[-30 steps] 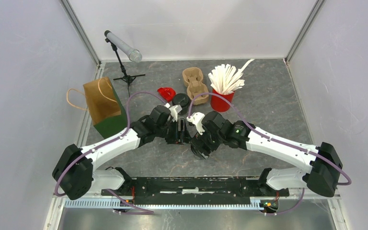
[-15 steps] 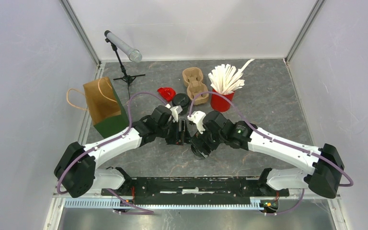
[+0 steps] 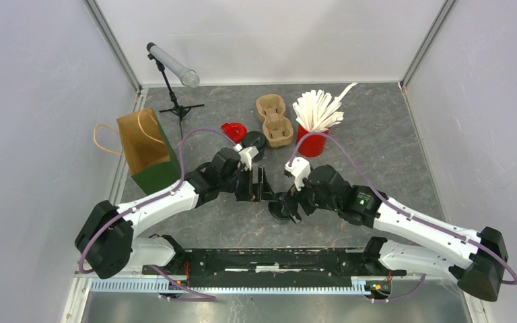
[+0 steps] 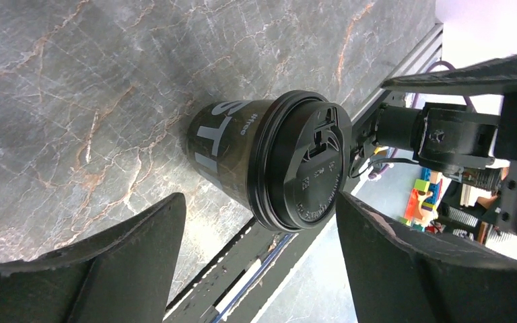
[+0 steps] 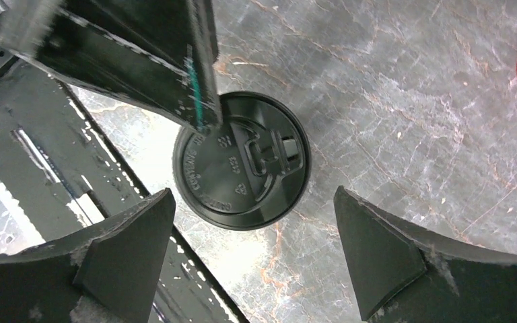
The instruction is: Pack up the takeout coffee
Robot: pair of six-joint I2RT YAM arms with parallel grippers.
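At centre of table (image 3: 390, 141), lidded cup (image 3: 282, 212) upright; left gripper (image 4: 259, 202) apart beside it, right gripper (image 5: 254, 194) apart above.

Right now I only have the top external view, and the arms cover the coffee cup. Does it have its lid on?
Observer: Yes. The right wrist view looks straight down on a black lid seated on the cup.
Operator: Is the left end effector gripping it?
Observer: No. In the left wrist view the left end effector is open, its fingers wide on either side of the cup, not closed on it.
Operator: And the right one?
Observer: The right end effector is open too. It is above the lid, with its fingers clear of the rim on both sides.
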